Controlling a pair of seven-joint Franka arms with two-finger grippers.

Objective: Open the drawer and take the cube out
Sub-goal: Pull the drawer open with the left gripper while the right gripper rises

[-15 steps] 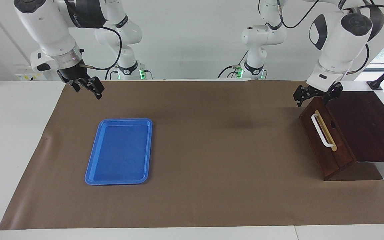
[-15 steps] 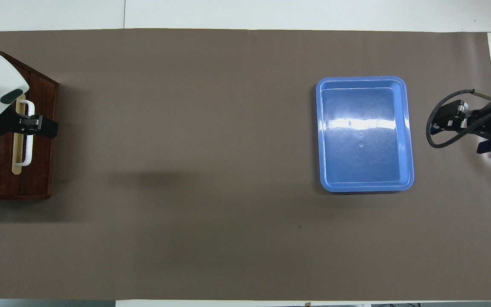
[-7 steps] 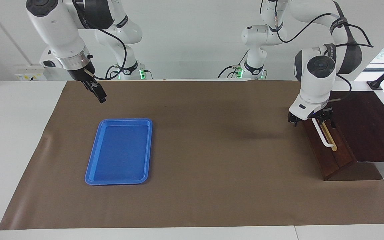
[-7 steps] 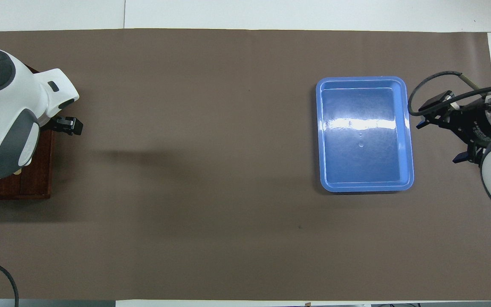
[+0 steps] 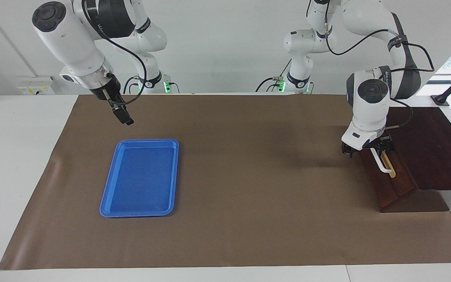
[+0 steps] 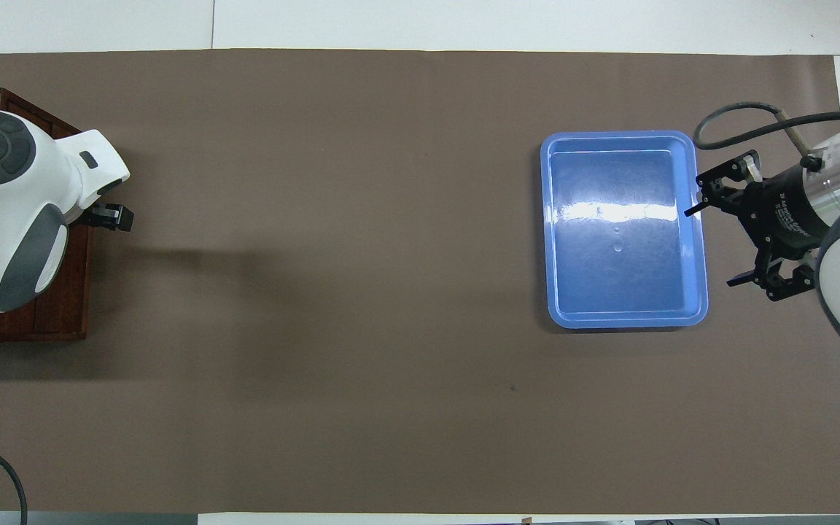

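Dark reddish-brown wood forms the drawer (image 5: pixel 390 181) front, which sits closed in its cabinet (image 5: pixel 433 149) at the left arm's end of the table. No gap shows along the front, so no pale interior is exposed. The cube is not visible in either view; it is presumably inside.

The left gripper (image 5: pixel 367 149) is down at the upper end of the white bar handle (image 5: pixel 382 165). The fingers are apart, not clamped on the bar.

The right gripper (image 5: pixel 125 116) hangs in the air above the brown mat (image 5: pixel 249 219), near the blue tray (image 5: pixel 140 178), and is moving toward it. Its fingers read as spread in the overhead view.

Fault conditions to anticipate:
- Grip at the end of the bar rather than its middle: an off-centre pull may rack the drawer and jam it.
- Incomplete closure around the bar: the fingers may slip off when the pull starts.
- A pull not aligned with the drawer's travel may drag the whole cabinet across the mat instead of opening it
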